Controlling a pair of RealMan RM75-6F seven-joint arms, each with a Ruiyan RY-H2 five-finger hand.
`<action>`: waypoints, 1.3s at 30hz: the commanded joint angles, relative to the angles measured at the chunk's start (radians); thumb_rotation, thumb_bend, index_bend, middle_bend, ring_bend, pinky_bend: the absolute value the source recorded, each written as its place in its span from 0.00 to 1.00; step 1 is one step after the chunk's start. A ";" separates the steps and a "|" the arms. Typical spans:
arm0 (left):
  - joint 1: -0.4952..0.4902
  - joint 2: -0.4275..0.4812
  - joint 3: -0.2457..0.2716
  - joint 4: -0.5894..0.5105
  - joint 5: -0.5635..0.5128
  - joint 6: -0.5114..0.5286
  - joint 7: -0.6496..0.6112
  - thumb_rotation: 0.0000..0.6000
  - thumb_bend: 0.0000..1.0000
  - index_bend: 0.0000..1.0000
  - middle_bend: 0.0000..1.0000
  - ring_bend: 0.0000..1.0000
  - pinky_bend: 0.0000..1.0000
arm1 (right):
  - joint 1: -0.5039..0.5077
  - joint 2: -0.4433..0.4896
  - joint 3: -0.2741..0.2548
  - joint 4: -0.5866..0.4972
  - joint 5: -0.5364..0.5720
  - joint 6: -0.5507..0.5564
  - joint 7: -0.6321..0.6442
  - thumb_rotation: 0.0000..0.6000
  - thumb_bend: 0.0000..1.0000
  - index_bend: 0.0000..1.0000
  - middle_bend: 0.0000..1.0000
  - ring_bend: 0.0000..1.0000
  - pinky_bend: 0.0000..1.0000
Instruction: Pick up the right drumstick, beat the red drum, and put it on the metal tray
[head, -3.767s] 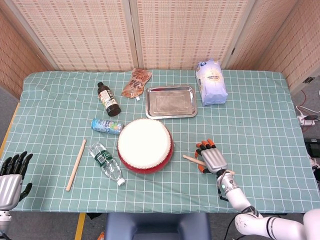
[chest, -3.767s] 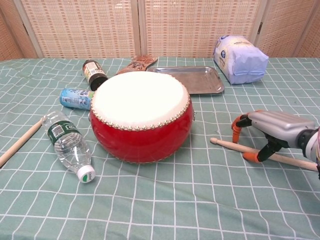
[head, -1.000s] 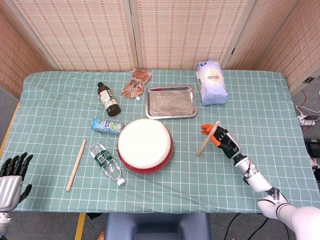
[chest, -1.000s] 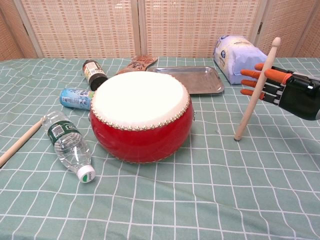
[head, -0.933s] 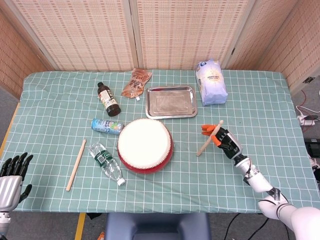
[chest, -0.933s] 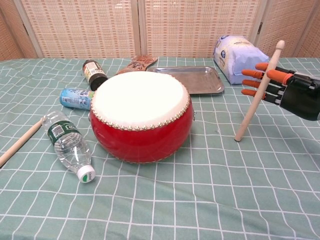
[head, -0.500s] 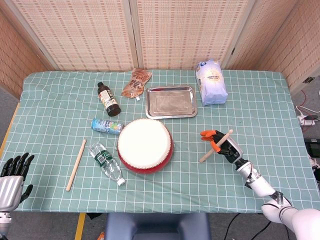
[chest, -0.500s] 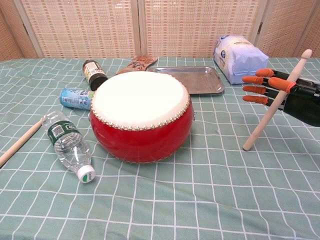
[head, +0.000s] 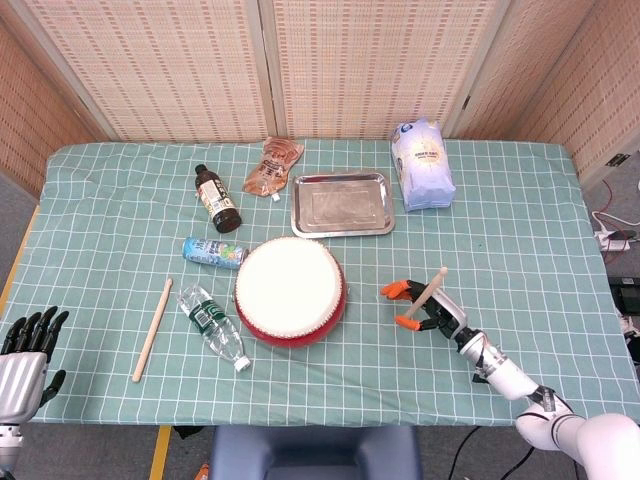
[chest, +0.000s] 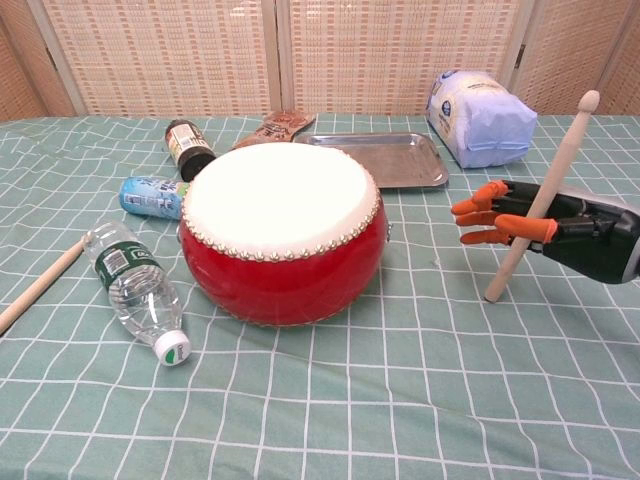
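The red drum with its white skin stands mid-table. To its right, my right hand holds the right drumstick steeply tilted, tip up, butt end near the cloth; the orange-tipped fingers point left toward the drum, a short gap away. The metal tray lies behind the drum. My left hand hangs at the table's front left corner, fingers apart, holding nothing. A second drumstick lies on the cloth left of the drum.
A water bottle lies left of the drum, a small blue bottle and a dark bottle behind it. A brown pouch and a white bag flank the tray.
My right hand lifted the drumstick off the cloth earlier; over the last second it has moved nearer the front edge and lower, fingers reaching left toward the drum, stick still tilted upright.
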 joint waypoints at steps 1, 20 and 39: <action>0.000 0.000 0.000 0.001 0.000 0.000 0.000 1.00 0.28 0.00 0.00 0.00 0.03 | 0.002 -0.012 -0.004 -0.005 0.009 -0.016 -0.025 1.00 0.10 0.50 0.35 0.26 0.27; -0.006 -0.003 0.000 0.004 -0.004 -0.013 0.003 1.00 0.28 0.00 0.00 0.00 0.03 | 0.004 -0.061 -0.025 0.030 0.023 -0.062 -0.112 1.00 0.06 0.76 0.50 0.40 0.38; -0.010 -0.008 0.000 0.015 -0.008 -0.023 -0.003 1.00 0.28 0.00 0.00 0.00 0.03 | 0.008 -0.135 0.004 0.080 0.054 -0.073 -0.155 1.00 0.06 1.00 0.85 0.82 0.73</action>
